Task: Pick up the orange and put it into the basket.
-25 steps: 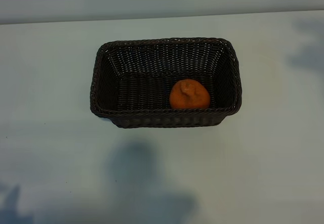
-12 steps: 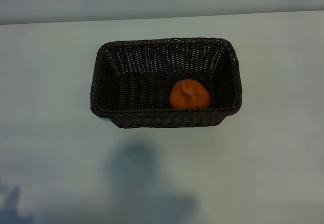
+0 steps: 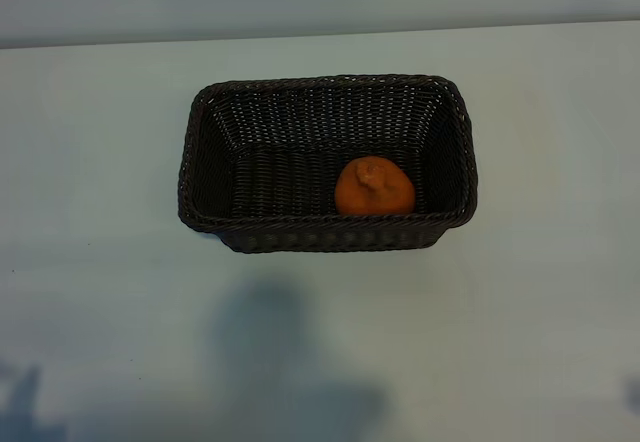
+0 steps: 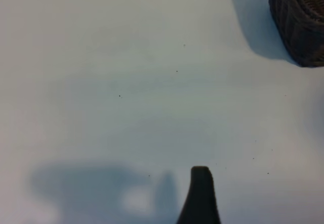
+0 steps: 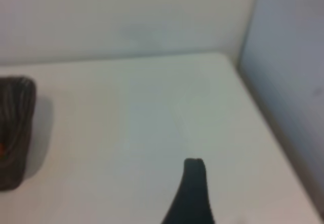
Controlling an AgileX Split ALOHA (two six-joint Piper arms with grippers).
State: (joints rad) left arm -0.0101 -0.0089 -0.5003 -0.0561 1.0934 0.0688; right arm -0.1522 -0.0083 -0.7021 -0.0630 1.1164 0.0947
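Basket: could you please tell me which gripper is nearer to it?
Neither clearly. The left gripper hangs over bare table off a basket corner; the right gripper likewise hangs off one end. Both stand apart from it.

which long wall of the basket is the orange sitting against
The orange sits against the basket's long wall at the bottom of the exterior view, toward its right end; the opposite long wall has nothing against it.

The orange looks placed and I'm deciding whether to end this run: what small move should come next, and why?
Probably none beyond parking the arms. The orange lies inside the basket, against its near wall, and no pincer is over it. Each wrist view shows only bare table ahead, the basket off to one side.
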